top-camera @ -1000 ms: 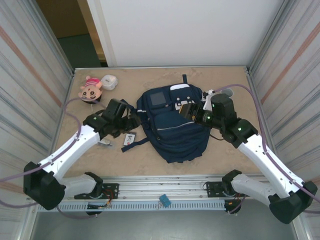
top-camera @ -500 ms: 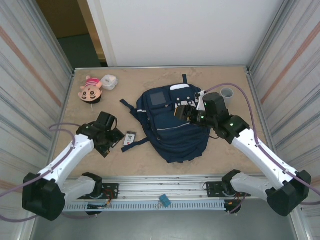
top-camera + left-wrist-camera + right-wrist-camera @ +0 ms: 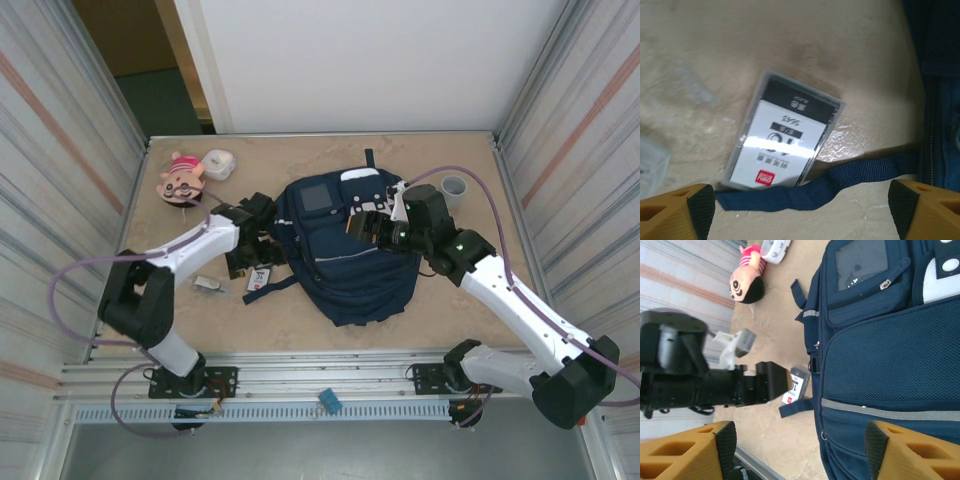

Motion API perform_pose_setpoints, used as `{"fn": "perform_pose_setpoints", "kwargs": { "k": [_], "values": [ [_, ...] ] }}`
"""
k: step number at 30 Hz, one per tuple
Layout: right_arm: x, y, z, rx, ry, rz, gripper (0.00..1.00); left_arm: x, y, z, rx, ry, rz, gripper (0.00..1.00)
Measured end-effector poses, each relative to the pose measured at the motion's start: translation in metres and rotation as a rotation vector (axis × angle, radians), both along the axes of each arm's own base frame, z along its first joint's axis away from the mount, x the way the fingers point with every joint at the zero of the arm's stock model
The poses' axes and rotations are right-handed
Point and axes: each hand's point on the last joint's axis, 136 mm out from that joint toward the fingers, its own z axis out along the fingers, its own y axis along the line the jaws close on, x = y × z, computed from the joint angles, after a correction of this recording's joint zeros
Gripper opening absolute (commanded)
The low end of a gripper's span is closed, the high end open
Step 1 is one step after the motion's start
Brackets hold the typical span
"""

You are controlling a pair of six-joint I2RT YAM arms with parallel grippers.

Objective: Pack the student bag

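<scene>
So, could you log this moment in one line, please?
left gripper open over sleeved card | right gripper open above student bag | card on table

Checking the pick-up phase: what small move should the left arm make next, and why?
Probably lower the left gripper onto the card pack and close. Its jaws stand open over the pack, which lies flat on the table beside the student bag; a bag strap runs along its edge.
</scene>
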Motion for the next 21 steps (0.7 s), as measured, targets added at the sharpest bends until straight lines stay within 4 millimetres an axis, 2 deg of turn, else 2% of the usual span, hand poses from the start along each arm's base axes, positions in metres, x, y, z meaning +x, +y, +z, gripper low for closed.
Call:
{"fn": "perform_pose_setpoints", "kwargs": {
  "k": [4, 10, 15, 21],
  "values": [
    [-0.001, -0.001, 0.003, 0.0, -0.011, 0.004, 0.7, -0.002, 0.002, -0.021, 0.059, 0.048, -0.078, 0.94],
    [-0.002, -0.001, 0.003, 0.001, -0.011, 0.004, 0.7, 0.002, 0.006, -0.039, 0.099, 0.07, -0.12, 0.89],
    [-0.002, -0.002, 0.002, -0.002, -0.008, 0.004, 0.7, 0.012, 0.007, -0.047, 0.083, 0.068, -0.104, 0.78],
    [-0.005, -0.004, 0.005, 0.0, -0.012, 0.004, 0.7, 0.018, 0.005, -0.048, 0.055, 0.059, -0.093, 0.66]
  ]
}}
